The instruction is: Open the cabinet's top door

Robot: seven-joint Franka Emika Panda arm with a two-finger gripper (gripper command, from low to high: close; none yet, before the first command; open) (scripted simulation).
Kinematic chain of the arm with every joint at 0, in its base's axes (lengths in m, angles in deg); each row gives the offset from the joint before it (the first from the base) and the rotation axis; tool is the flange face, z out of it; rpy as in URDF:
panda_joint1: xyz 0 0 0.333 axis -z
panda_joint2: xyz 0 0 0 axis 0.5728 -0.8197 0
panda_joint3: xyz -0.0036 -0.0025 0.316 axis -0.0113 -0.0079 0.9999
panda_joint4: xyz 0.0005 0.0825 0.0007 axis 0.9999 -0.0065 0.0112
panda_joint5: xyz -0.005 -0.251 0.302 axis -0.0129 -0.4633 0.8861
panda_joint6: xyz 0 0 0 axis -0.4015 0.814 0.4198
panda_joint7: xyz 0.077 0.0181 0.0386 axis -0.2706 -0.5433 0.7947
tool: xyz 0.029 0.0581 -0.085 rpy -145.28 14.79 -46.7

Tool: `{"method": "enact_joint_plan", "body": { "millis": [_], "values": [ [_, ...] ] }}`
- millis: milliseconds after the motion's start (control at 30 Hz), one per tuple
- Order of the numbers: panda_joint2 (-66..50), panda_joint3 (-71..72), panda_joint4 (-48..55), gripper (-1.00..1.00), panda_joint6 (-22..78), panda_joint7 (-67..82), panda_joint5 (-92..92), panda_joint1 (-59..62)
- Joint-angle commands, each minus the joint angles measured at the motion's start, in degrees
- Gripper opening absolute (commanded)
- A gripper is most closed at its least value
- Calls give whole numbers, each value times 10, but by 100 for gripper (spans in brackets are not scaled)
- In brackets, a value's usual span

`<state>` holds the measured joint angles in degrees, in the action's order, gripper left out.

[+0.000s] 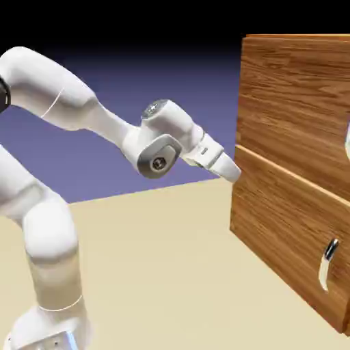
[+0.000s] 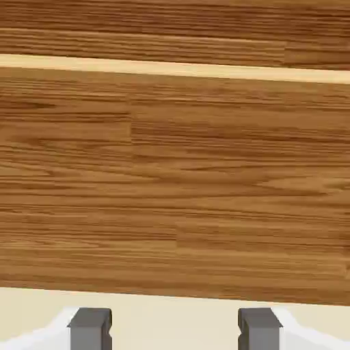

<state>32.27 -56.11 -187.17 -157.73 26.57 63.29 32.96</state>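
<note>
My pincer [image 2: 175, 327], fingers apart and empty, faces the cabinet [image 1: 287, 205]; top door [image 1: 301, 96] closed, handle ungrasped.

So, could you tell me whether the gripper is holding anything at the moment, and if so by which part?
Nothing is held: the gripper is open, only bare cabinet wood ahead of its fingertips.

Cabinet wood blocks the gripper; open table lies to the side.

The gripper [image 1: 234, 171] sits back from the front of the cabinet [image 1: 287, 171], facing the lower of its two panels. In the hand view, wood fills nearly everything ahead, fingertips [image 2: 89, 327] apart with nothing between. The beige table [image 1: 164, 273] beside the arm lies open. The lower handle [image 1: 327, 266] juts out, well apart from the gripper.
</note>
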Motion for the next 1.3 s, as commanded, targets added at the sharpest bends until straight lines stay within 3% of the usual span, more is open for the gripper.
{"method": "enact_joint_plan", "body": {
  "millis": [0, 1267],
  "values": [
    [3, -12, 8, 0, -1, -17, -25, -11],
    [129, -460, 319, 0, -33, -675, -972, -419]
  ]
}}
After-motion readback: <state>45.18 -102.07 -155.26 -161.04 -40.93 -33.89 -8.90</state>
